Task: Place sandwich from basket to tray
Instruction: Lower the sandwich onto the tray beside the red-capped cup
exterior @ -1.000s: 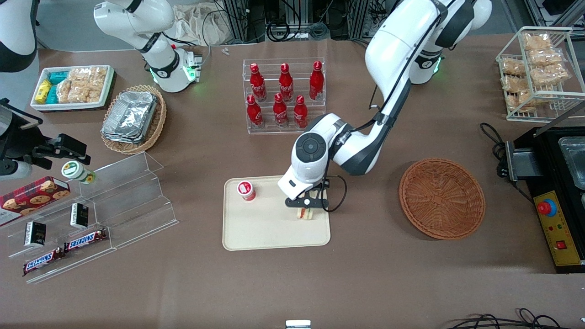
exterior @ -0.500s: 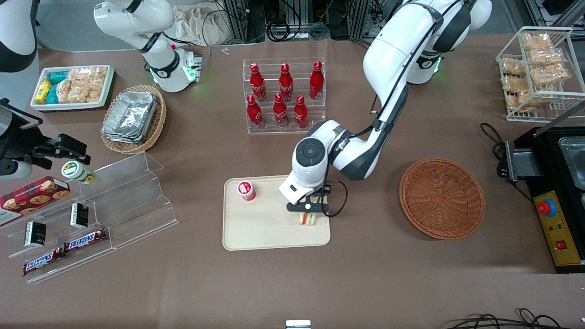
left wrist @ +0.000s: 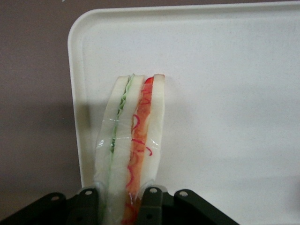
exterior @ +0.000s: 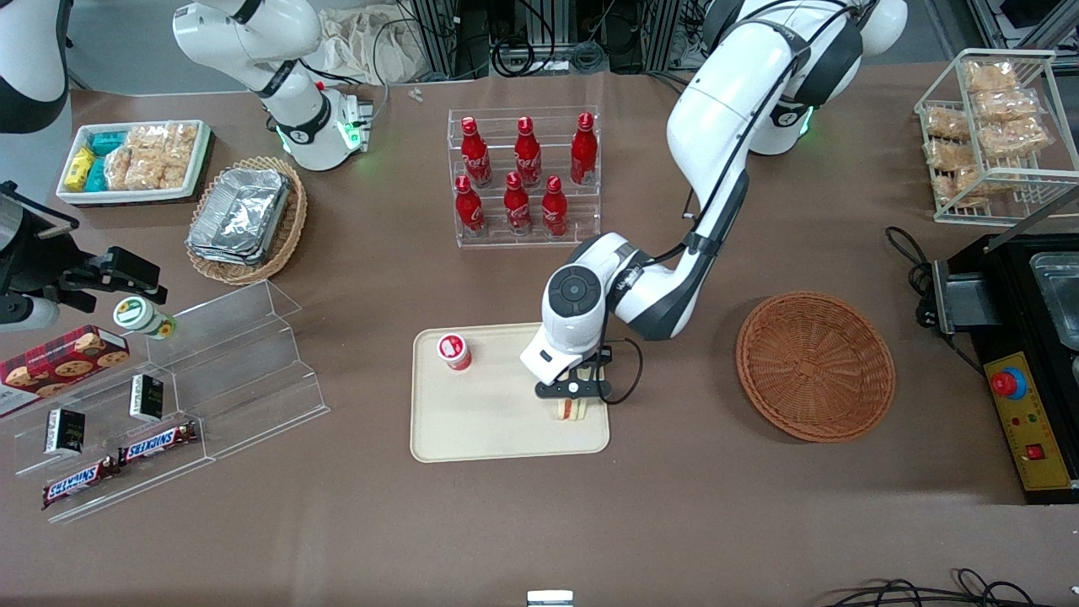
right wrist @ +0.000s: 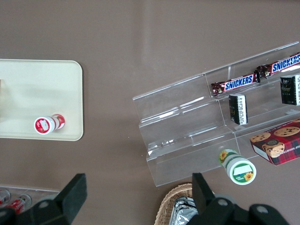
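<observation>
The end effector (exterior: 573, 403) is low over the tray (exterior: 472, 430), closed on the sandwich (exterior: 571, 410) – the wedge stands on edge near the tray's rim, its fingers (left wrist: 152, 201) pressing both bread sides. The basket (exterior: 815, 365) lies nearby on the desk (exterior: 674, 523), with nothing in it

A brown worktop (exterior: 691, 523) carried the tray (exterior: 472, 430), the basket (exterior: 814, 365), a bottle rack (exterior: 524, 177) and a clear stepped stand (exterior: 228, 371). The gripper (exterior: 573, 403) hung over the tray.
</observation>
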